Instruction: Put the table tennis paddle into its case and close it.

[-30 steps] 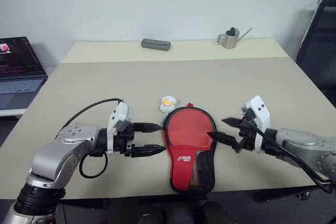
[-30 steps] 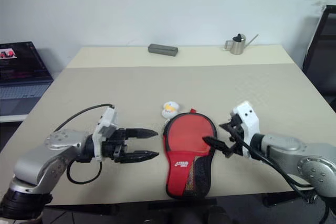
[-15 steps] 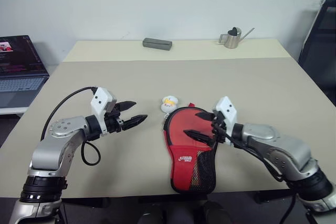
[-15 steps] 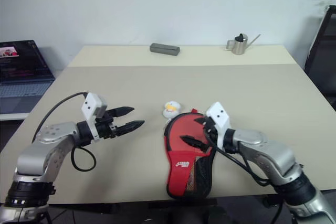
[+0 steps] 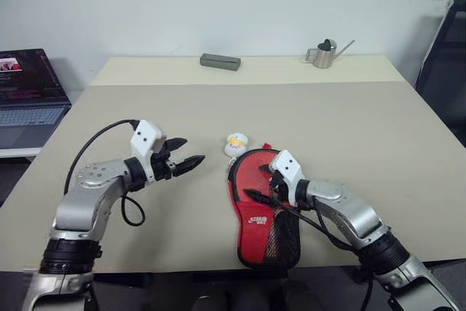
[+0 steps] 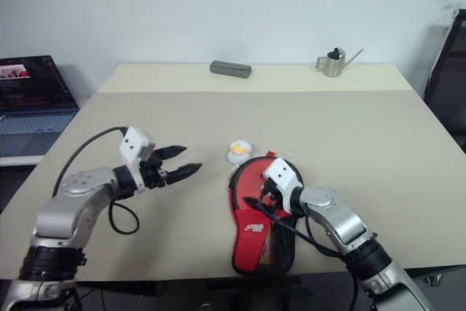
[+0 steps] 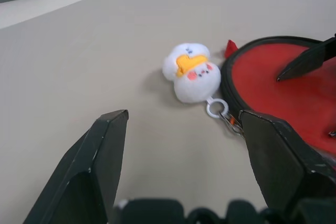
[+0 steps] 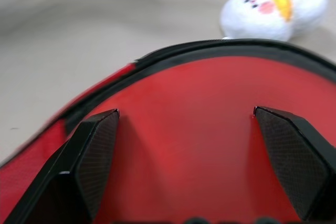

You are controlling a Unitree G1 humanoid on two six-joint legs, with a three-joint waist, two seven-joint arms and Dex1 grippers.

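Observation:
The red case [image 5: 256, 218] lies flat near the table's front edge, with its round end away from me and its black mesh pocket nearest me. Its white-and-yellow plush charm [image 5: 234, 143] rests on the table by the round end. The table tennis paddle is hidden. My right gripper [image 5: 261, 183] hovers open just over the case's round end, both fingertips above the red face [image 8: 199, 145]. My left gripper [image 5: 191, 151] stands open over bare table, left of the case and pointing toward the charm [image 7: 191, 72]. Nothing is between either gripper's fingers.
A grey rectangular box [image 5: 220, 61] and a small metal watering can [image 5: 320, 54] stand at the table's far edge. An open laptop [image 5: 25, 92] sits on a side surface to the left. A black chair [image 5: 444, 49] stands past the right edge.
My right gripper has swung left and down from beside the case to over its round end. My left gripper has drawn back leftward from the case's edge. Both stayed open.

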